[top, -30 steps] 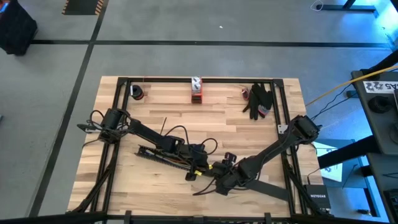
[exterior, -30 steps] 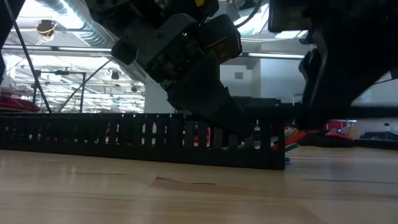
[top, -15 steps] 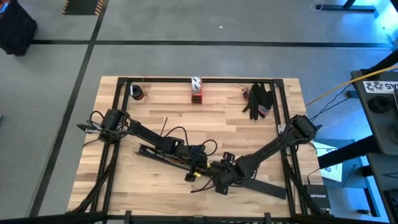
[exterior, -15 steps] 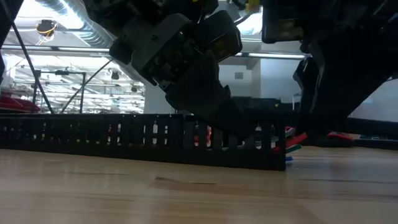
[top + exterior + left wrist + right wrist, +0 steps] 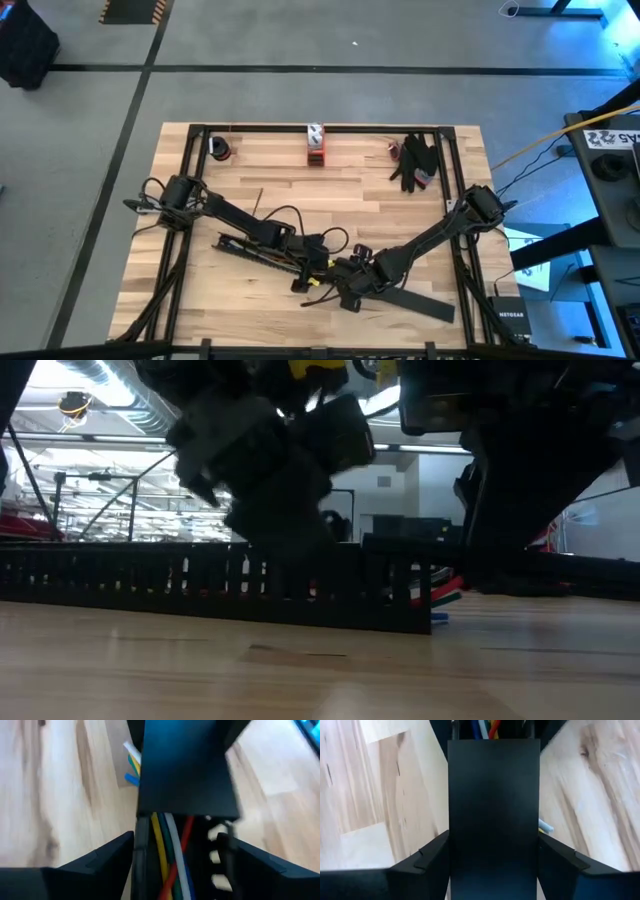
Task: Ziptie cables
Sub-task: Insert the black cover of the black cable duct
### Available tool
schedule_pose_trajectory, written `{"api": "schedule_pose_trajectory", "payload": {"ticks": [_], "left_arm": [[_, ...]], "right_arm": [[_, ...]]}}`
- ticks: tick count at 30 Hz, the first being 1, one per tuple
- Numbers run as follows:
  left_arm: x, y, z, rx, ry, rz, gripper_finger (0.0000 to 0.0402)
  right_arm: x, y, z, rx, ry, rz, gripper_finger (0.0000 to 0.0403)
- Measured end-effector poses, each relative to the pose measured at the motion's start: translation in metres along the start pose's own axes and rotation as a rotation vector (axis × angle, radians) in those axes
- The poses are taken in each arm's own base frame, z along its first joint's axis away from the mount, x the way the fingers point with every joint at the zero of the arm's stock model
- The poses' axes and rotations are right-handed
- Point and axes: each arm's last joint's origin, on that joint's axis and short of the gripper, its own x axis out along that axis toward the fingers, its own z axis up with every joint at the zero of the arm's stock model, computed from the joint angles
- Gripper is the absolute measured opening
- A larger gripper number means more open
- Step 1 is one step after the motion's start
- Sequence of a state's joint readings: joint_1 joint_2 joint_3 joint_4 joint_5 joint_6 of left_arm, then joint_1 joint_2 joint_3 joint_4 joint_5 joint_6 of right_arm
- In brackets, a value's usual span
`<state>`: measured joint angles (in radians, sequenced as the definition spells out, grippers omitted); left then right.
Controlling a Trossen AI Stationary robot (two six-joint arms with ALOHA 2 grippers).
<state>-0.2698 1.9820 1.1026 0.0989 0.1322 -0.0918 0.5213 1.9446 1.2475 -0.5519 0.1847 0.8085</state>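
step: seating cables (image 5: pixel 167 855) in slotted bar (image 5: pixel 200 585), near-centre of surface (image 5: pixel 330 180) | left end effector (image 5: pixel 318 262) spreading, straddling bar | right end effector (image 5: pixel 345 285) seemingly pinching flat black cover (image 5: pixel 494 815) | next: press cover onto bar | room: bare far, near edge close

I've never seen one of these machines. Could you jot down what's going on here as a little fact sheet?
surface: wooden table
cables: coloured bunch lying inside the slotted black bar
left tool: open, one finger on each side of the bar
right tool: closed on the edges of a flat black cover strip
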Motion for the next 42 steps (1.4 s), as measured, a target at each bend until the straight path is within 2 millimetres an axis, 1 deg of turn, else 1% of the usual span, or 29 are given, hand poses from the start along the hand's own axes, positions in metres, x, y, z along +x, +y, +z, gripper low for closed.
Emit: {"api": "schedule_pose_trajectory", "payload": {"ticks": [2, 5, 8, 10, 12, 16, 19, 22, 26, 28, 32, 37, 40, 42], "left_arm": [[-0.010, -0.001, 0.006, -0.001, -0.011, 0.000, 0.0280], [-0.019, -0.003, 0.014, 0.007, -0.046, -0.004, 0.0282], [-0.019, -0.003, 0.015, 0.008, -0.053, -0.004, 0.0282], [-0.021, -0.003, 0.019, 0.009, -0.086, 0.002, 0.0282], [-0.023, -0.001, 0.024, -0.004, -0.128, 0.015, 0.0282], [-0.024, 0.005, 0.026, -0.051, -0.149, 0.034, 0.0282], [-0.024, 0.009, 0.023, -0.062, -0.126, 0.095, 0.0282], [-0.017, 0.013, 0.015, -0.069, -0.068, 0.116, 0.0282], [-0.006, 0.015, 0.003, -0.089, 0.016, 0.124, 0.0282], [-0.006, 0.013, 0.000, -0.089, 0.044, 0.126, 0.0282], [-0.007, 0.010, 0.000, -0.090, 0.044, 0.123, 0.0282], [-0.008, 0.010, 0.000, -0.093, 0.036, 0.122, 0.0282], [-0.014, 0.010, 0.003, -0.096, 0.035, 0.124, 0.0282], [-0.021, 0.008, 0.007, -0.082, 0.021, 0.122, 0.0282]], "right_arm": [[0.000, 0.000, 0.000, 0.003, -0.002, -0.001, 0.0230], [0.000, 0.000, 0.000, 0.004, -0.002, 0.000, 0.0230], [0.001, 0.000, 0.000, 0.005, -0.003, 0.004, 0.0230], [0.001, 0.000, 0.000, 0.005, -0.003, 0.005, 0.0230], [0.001, 0.000, 0.000, 0.006, -0.002, 0.005, 0.0230], [0.001, 0.000, 0.000, 0.006, 0.000, 0.007, 0.0230], [0.001, 0.001, 0.000, 0.006, -0.002, 0.008, 0.0230], [-0.002, 0.002, 0.002, -0.002, 0.003, 0.011, 0.0230], [-0.008, 0.006, 0.010, -0.025, 0.006, 0.000, 0.0230], [-0.012, 0.006, 0.016, -0.021, 0.004, 0.007, 0.0230], [-0.013, 0.002, 0.026, -0.013, -0.003, 0.019, 0.0230], [-0.004, -0.003, 0.035, 0.004, 0.005, 0.033, 0.0230], [-0.001, -0.001, 0.035, -0.007, -0.004, 0.033, 0.0230], [-0.001, 0.000, 0.035, -0.009, -0.007, 0.031, 0.0230]]}}
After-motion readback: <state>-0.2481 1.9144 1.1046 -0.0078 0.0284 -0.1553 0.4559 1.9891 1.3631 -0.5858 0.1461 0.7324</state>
